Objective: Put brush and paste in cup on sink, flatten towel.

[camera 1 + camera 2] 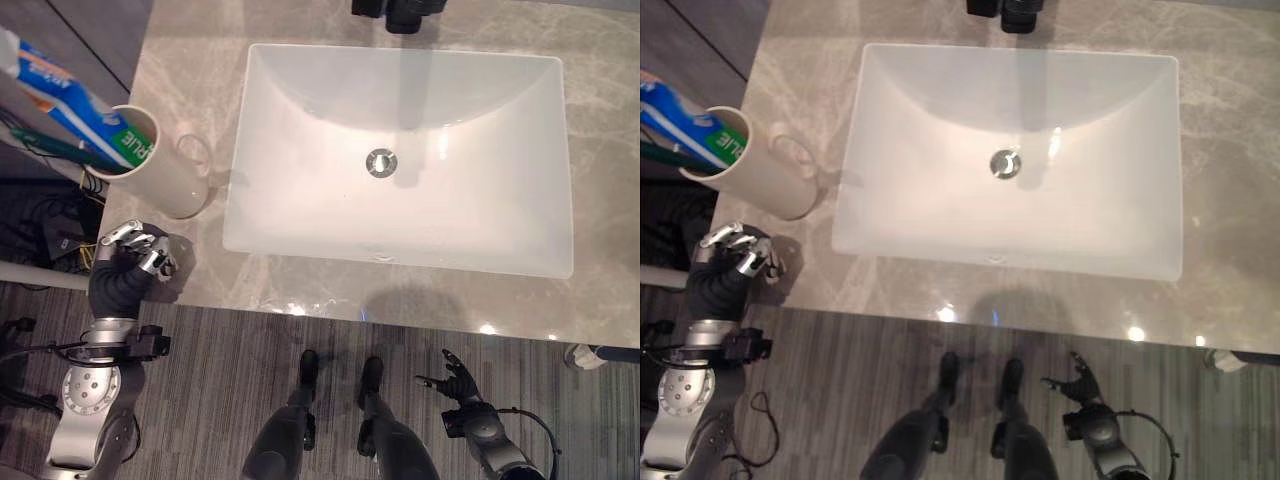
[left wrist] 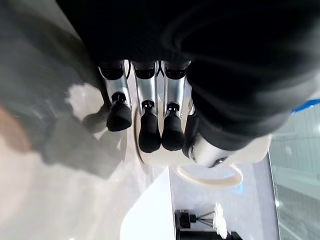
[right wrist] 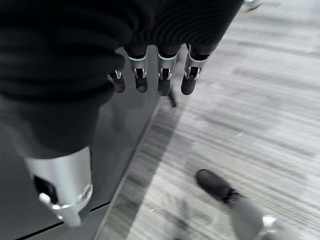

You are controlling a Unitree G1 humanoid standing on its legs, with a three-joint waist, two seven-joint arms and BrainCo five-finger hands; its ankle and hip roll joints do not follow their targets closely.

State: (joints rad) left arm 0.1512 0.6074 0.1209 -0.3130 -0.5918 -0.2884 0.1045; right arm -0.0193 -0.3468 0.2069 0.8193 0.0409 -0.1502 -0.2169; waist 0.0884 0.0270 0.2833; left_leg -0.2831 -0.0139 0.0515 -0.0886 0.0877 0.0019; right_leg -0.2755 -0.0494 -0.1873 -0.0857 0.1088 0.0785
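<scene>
So I see the toothpaste (image 1: 75, 105) and brush (image 1: 45, 147) already standing in the cup (image 1: 165, 178), left of the sink (image 1: 400, 160) on the surface (image 1: 600, 180). My left robot hand (image 1: 138, 250), just below the cup, is clenched empty; the right robot hand (image 1: 455, 383) hangs relaxed. I spot no towel, so flattening remains.

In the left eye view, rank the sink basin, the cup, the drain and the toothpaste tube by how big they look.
Largest to smallest as they look:
1. sink basin
2. cup
3. toothpaste tube, close to the cup; it is cut by the frame edge, partly inside the cup and nearer the camera, so this order is unsure
4. drain
</scene>
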